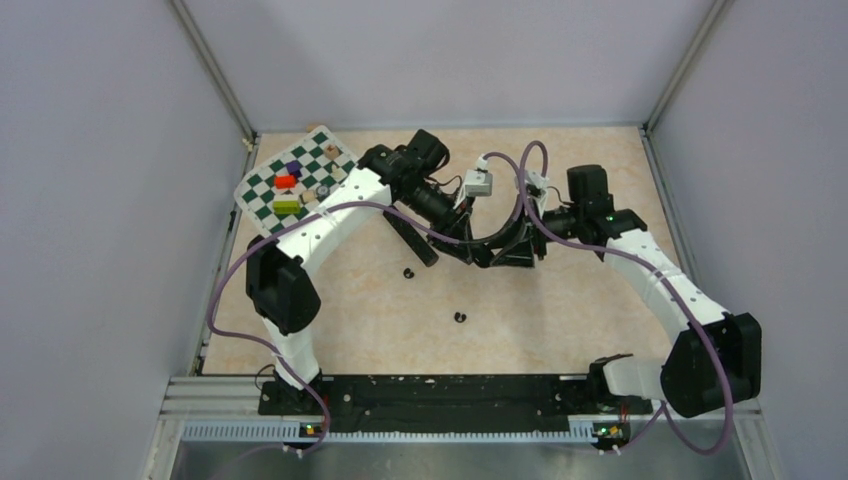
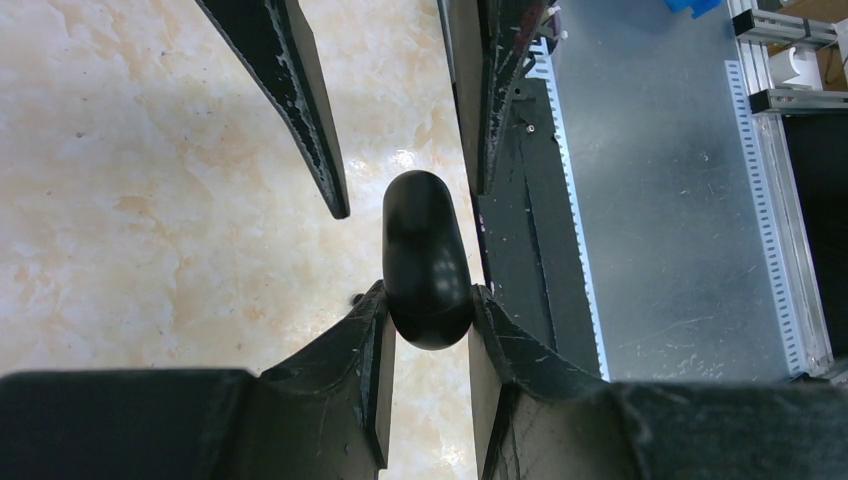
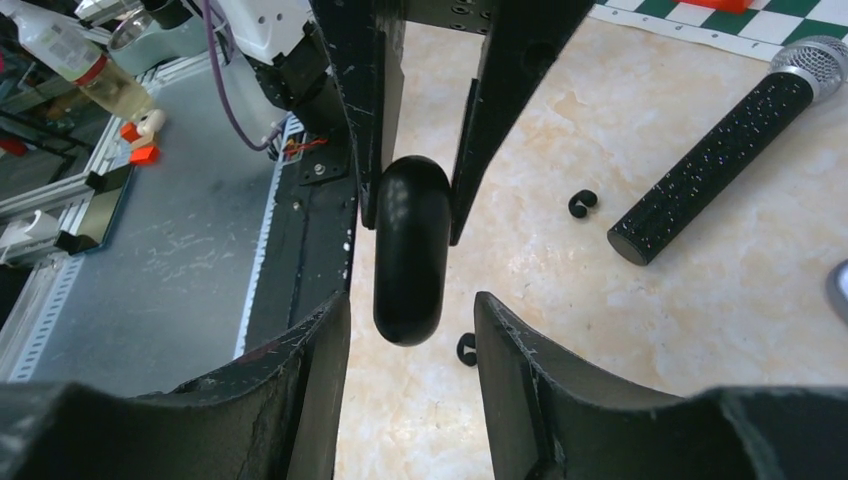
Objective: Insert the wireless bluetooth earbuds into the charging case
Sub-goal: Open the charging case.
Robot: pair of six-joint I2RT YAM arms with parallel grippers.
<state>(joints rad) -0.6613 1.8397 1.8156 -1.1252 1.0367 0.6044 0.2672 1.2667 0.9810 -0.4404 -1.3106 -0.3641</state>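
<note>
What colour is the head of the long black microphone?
The microphone head is silver; see right wrist view.

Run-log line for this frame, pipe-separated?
left pincer: shut on black case | right pincer: open, straddling case | black earbuds: two loose on table, not inserted

Robot lab cell: plain walls (image 1: 100,200), aluminium rails (image 1: 400,431), calibration checkerboard (image 1: 262,197).
</note>
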